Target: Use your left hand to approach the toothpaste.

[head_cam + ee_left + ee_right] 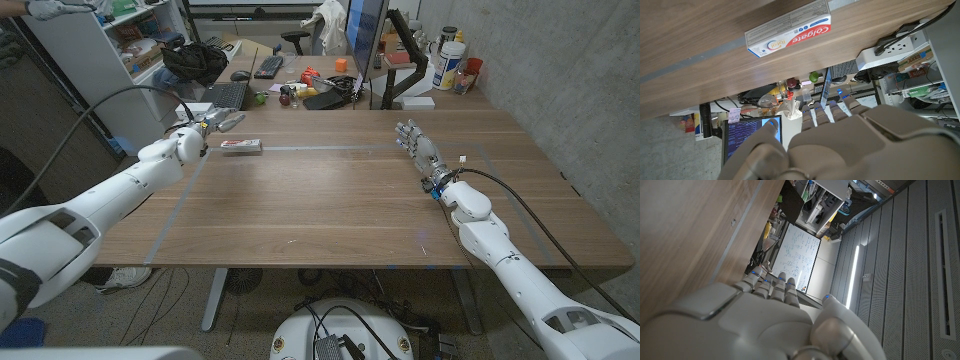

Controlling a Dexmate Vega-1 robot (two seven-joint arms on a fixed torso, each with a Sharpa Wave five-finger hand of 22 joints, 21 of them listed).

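Across the middle of the head view spreads the brown wooden counter. In the upper left of the frame the left robot hand hovers near the white and red rectangular toothpaste box, released, grasping nothing. At centre right, the right robot hand is released too, fingers extended and apart.

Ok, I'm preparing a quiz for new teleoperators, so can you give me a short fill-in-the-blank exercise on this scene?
1. The toothpaste box lies on the wooden ____.
2. The hand nearest the toothpaste box is the robot's ____ hand.
3. The brand printed on the box, readable in the left wrist view, is ____.
4. The right hand holds ____.

Missing words: table; left; Colgate; nothing
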